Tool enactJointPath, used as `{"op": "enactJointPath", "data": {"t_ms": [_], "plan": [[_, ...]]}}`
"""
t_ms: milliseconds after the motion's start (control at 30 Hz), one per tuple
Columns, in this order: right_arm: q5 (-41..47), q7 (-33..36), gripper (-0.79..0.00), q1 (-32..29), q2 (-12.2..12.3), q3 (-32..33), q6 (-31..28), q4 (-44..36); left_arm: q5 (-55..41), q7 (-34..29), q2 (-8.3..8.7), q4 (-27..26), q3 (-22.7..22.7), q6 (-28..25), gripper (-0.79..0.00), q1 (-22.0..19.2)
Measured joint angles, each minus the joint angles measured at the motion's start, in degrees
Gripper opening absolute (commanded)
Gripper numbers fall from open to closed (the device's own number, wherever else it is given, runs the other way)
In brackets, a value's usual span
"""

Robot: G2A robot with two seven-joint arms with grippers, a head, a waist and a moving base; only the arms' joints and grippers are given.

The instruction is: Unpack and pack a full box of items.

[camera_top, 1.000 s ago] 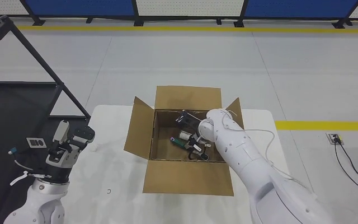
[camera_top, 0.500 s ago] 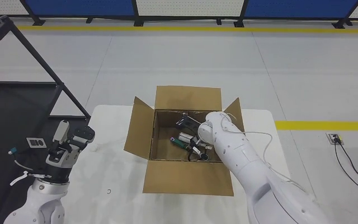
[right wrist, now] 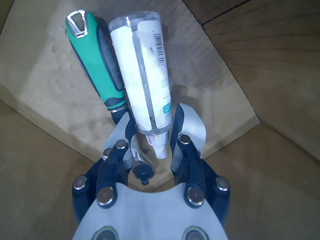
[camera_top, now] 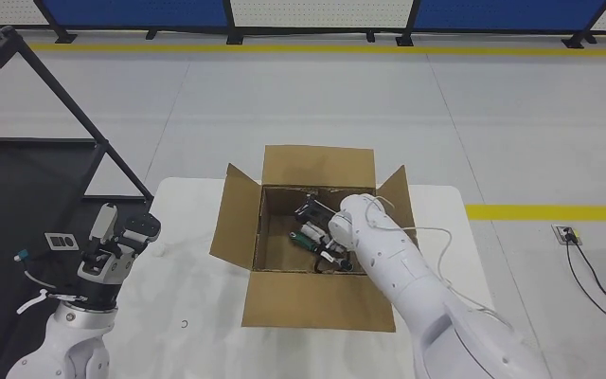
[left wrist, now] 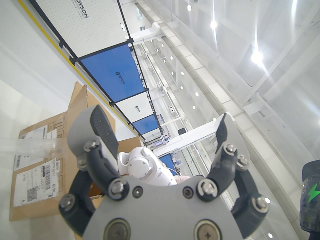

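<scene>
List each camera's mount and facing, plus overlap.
Top view: above the arms, looking down at the table and open box; both arms show.
Left wrist view: on the left wrist, tilted up toward the ceiling; open left hand, box side behind.
Right wrist view: inside the box, facing its floor; right hand at a clear bottle and green-handled ratchet.
Shared: every view shows the box.

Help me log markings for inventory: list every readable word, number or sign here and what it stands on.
Clear plastic tube, white contents: barcode and teal print, too blurred to read.
Brown cardboard box: white shipping labels with barcodes and a square code, text too small; two upright arrows.
White wall panel and blue wall panel: a brand logo, not quoted.
Black casing: green lightning-bolt sign.
</scene>
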Motion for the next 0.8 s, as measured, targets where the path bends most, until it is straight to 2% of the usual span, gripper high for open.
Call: {"op": "enactJointPath", "data": {"t_ms": [267,400,433,467,667,800], "plan": [[-0.37,0.07,-0.434,-0.26,-0.70,0.08,2.60,0.73,0.00,0.00,0.00,0.00,0.00,0.00,0.000,0.00],[-0.47,0.32,-0.606,-0.30,-0.95,0.19,3.91,1.14,0.00,0.00,0.00,0.00,0.00,0.00,0.000,0.00],[-0.48,0.42,-0.742,-0.30,-1.02,0.24,4.20,1.20,0.00,0.00,0.00,0.00,0.00,0.00,0.000,0.00],[-0.44,0.41,-0.785,-0.28,-1.05,0.30,4.31,1.27,0.00,0.00,0.00,0.00,0.00,0.00,0.000,0.00],[0.79,-1.46,-0.785,0.47,-0.74,1.32,3.24,2.04,0.00,0.00,0.00,0.00,0.00,0.00,0.000,0.00],[1.74,-4.01,-0.785,1.19,-0.01,2.19,-0.09,2.39,0.00,0.00,0.00,0.00,0.00,0.00,0.000,0.00]]}}
